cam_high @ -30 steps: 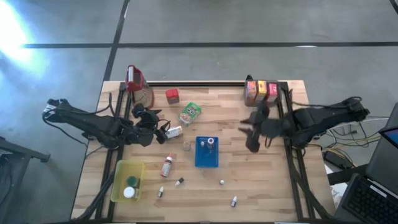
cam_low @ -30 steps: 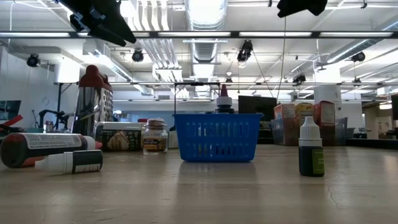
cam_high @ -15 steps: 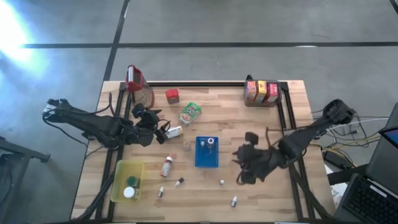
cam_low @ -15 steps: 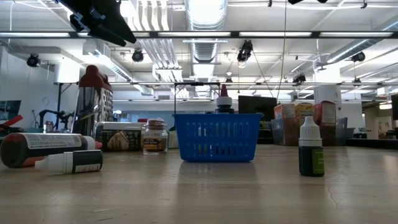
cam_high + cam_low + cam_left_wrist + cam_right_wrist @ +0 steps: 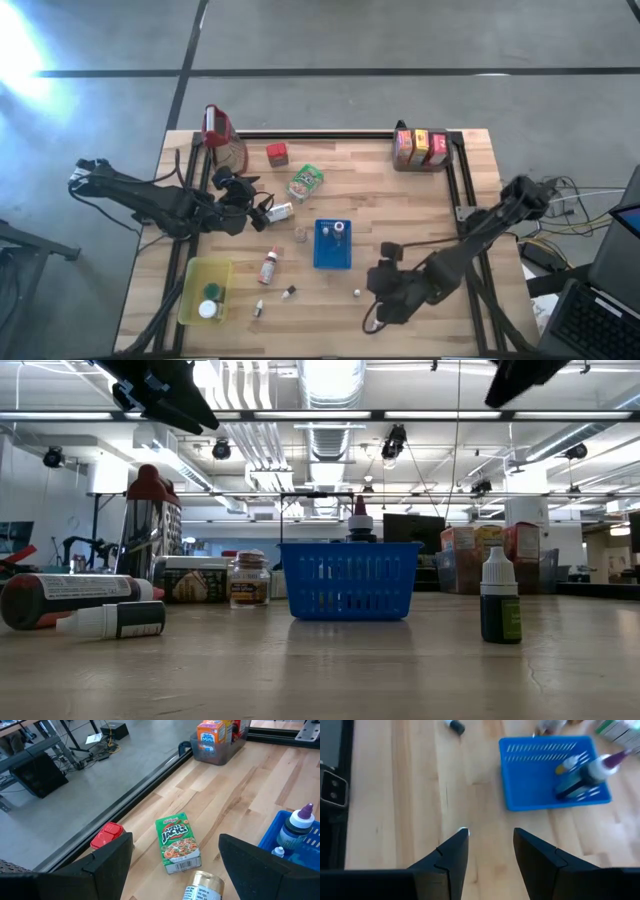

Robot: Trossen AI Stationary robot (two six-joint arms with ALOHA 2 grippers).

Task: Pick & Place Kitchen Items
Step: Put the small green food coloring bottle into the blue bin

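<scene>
Right gripper [image 5: 382, 305], fingers apart and empty, hangs over the small white-capped dropper bottle [image 5: 500, 598] at the table's near edge; left gripper [image 5: 175, 865], fingers spread, waits short of the green cereal carton [image 5: 176, 841]; risk: an off-centre descent could topple the upright bottle.

Right of the blue basket [image 5: 332, 246], bare wood runs open to the table's edge. Left of the basket, a jar [image 5: 301, 234], a red bottle [image 5: 269, 267] and a cereal box [image 5: 305, 183] crowd the way.
</scene>
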